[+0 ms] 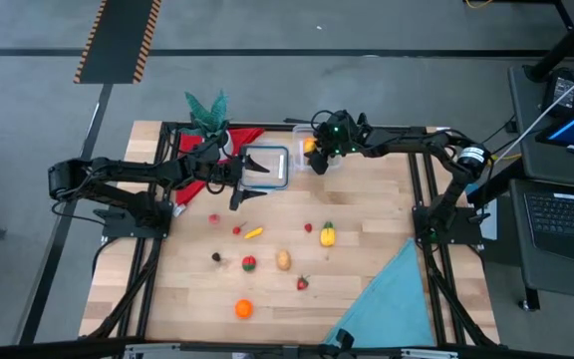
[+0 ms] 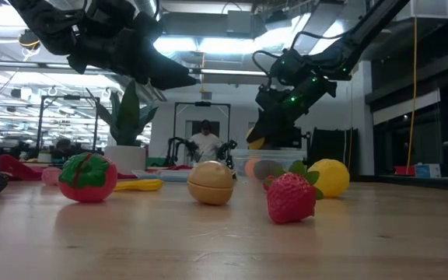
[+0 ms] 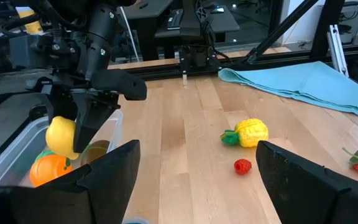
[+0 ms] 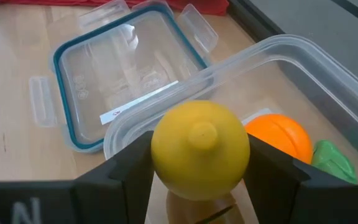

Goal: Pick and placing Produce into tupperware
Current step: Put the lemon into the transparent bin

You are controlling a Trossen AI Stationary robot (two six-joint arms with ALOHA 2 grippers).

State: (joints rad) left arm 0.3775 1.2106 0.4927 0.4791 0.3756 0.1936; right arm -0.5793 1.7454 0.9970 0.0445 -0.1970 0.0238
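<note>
While the round yellow toy lemon (image 4: pixel 199 149) is clamped between the fingers of the right gripper (image 4: pixel 199 180), it is held just above the clear rounded-square plastic tub (image 4: pixel 303 59) at the table's far side. An orange toy fruit (image 4: pixel 280 135) and a green piece (image 4: pixel 331 160) are seen inside the tub. The left gripper (image 3: pixel 194 180) is held wide open and empty near the blue-rimmed clear flat lid (image 1: pixel 270 166), left of the tub.

Two matte black jointed arms (green lights glow on the right wrist) with thick black cables.
</note>
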